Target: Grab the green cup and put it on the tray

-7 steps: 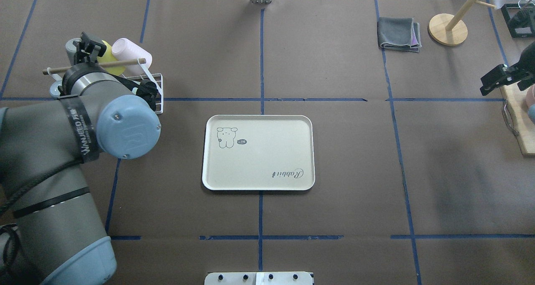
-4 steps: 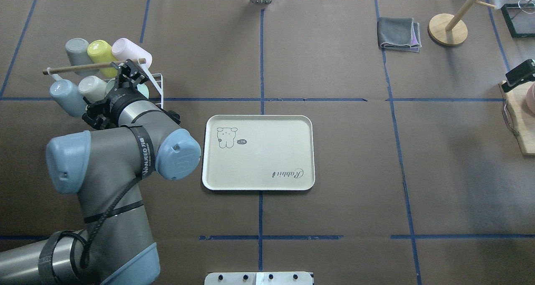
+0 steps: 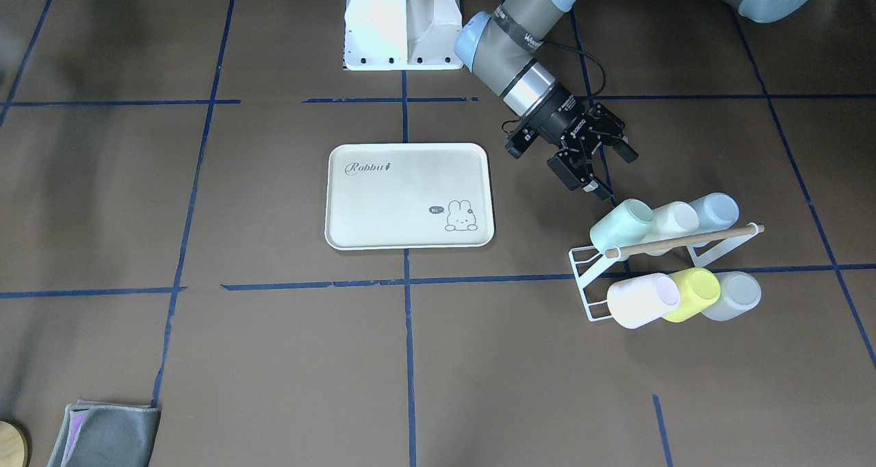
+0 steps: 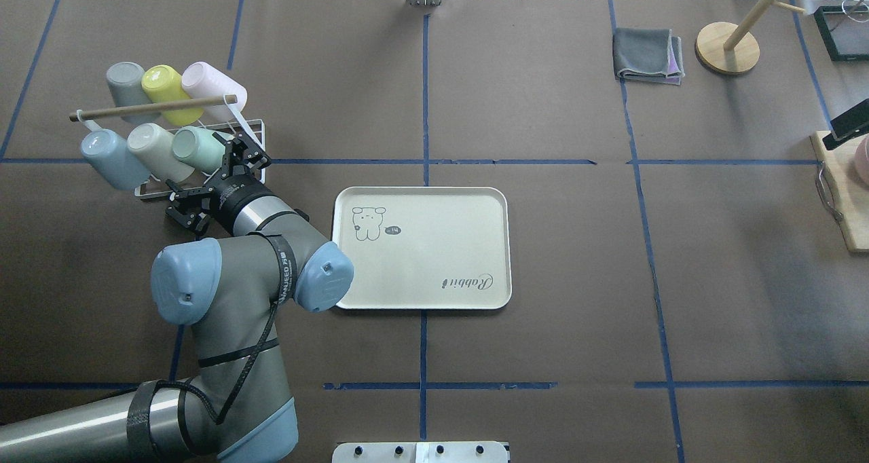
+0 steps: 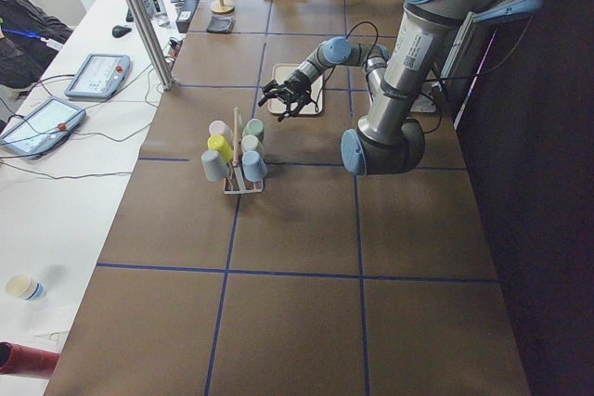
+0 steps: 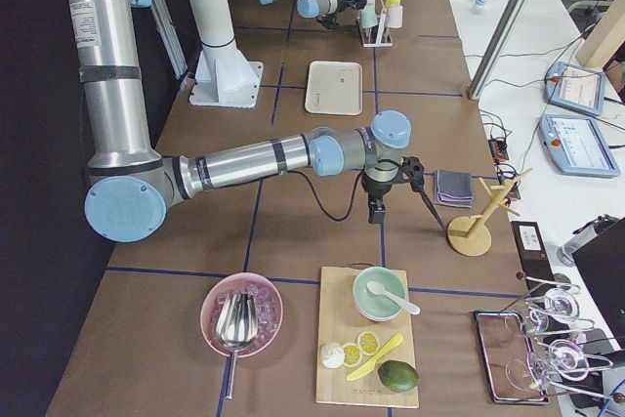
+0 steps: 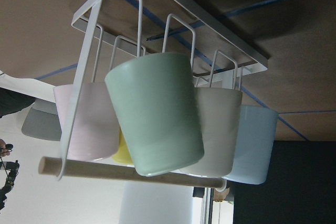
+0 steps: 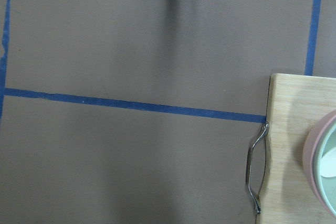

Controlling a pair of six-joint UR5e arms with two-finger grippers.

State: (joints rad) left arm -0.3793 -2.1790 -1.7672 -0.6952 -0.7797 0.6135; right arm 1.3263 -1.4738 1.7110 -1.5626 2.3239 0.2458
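The green cup (image 3: pixel 621 226) (image 4: pixel 197 149) lies tilted on a white wire rack (image 3: pixel 588 275), at the end of the row nearest the tray. It fills the left wrist view (image 7: pixel 155 111), side toward the camera. The tray (image 3: pixel 409 196) (image 4: pixel 421 249) lies flat at mid-table with nothing on it. My left gripper (image 3: pixel 618 176) (image 4: pixel 207 181) is open and empty, just short of the green cup's base, not touching it. My right gripper (image 4: pixel 845 127) shows only partly at the far right edge; it is open.
The rack also holds cream (image 4: pixel 151 142), pale blue (image 4: pixel 105 154), grey, yellow (image 4: pixel 163 89) and pink cups under a wooden dowel (image 4: pixel 153 108). A grey cloth (image 4: pixel 648 56) and a wooden stand (image 4: pixel 726 45) sit at the back right. A cutting board (image 8: pixel 294 145) lies at the right edge.
My left gripper has moved from above the rack's back row to the near side, beside the green cup. My right gripper has drawn back toward the right edge.
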